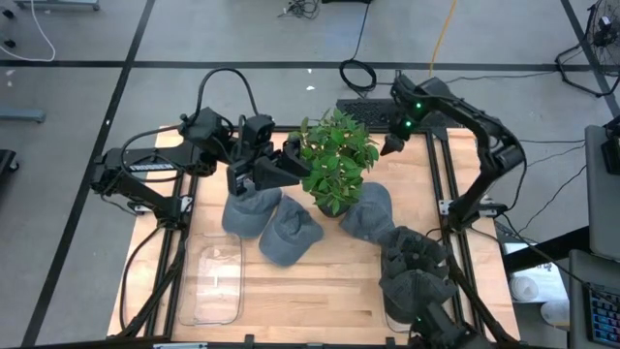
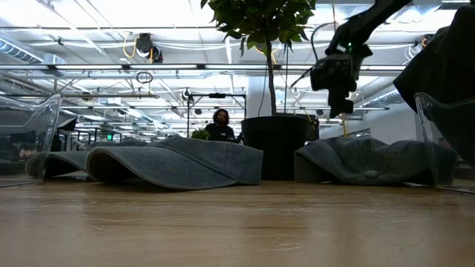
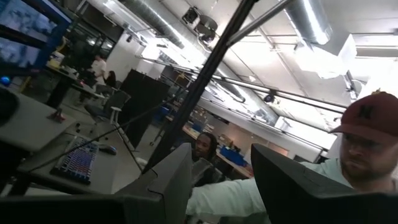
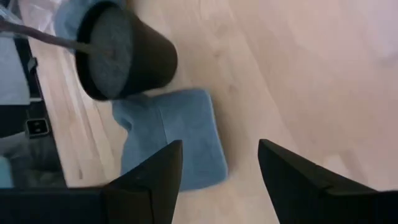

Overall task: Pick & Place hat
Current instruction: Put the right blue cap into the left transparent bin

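The right gripper point(image 4: 217, 180) hangs empty with its fingers parted, high above a blue-grey hat point(image 4: 177, 137) that lies flat beside the plant pot point(image 4: 121, 53), just ahead of the fingertips. I judge this as the approach step; next it must descend and close on the cloth. The left gripper point(image 3: 217, 186), fingers also apart and holding nothing, waits raised.

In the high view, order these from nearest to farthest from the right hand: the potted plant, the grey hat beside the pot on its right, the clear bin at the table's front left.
The right hand hangs open above the table's back right.
1. Potted plant, just to its left.
2. Grey hat, toward the front, right of the pot.
3. Clear bin, across at the front left.
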### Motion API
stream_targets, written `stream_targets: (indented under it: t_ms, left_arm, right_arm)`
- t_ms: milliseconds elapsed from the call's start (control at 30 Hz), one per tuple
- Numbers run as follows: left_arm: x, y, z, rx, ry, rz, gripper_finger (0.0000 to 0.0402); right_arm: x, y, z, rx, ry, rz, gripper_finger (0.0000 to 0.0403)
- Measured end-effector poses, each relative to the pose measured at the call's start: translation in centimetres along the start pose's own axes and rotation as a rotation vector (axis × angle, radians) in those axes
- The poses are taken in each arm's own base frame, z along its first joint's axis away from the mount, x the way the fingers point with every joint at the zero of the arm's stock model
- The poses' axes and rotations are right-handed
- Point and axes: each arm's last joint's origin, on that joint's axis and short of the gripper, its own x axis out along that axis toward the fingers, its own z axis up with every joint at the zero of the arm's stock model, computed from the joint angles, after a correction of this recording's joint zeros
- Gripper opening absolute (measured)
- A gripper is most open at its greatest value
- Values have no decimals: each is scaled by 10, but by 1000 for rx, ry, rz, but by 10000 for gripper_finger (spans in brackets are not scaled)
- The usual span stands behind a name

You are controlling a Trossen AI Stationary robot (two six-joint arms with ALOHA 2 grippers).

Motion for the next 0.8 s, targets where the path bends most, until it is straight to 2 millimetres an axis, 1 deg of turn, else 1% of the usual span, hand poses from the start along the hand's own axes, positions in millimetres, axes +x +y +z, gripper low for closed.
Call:
stream_targets:
  t_ms: [167,300,500,600,733,800]
  left_arm:
    - [0,-1,-1,-6,20,-20,175]
    - [0,-1,-1,-6,21,-21,175]
    - [0,-1,-1,-1,41,-42,175]
    - [0,-1,-1,-1,47,-49,175]
    - [0,-1,-1,1,49,-51,175]
    - [0,-1,-1,1,50,-52,175]
  right_arm:
    - [17,-14,1,54,83,41,201]
    - [31,-18,0,52,128,62,201]
    - [57,-25,-9,18,152,49,201]
    - [57,-20,-9,-28,143,14,201]
    - [60,-21,-8,-14,145,1,201]
    - [61,-18,-7,-16,165,-35,201]
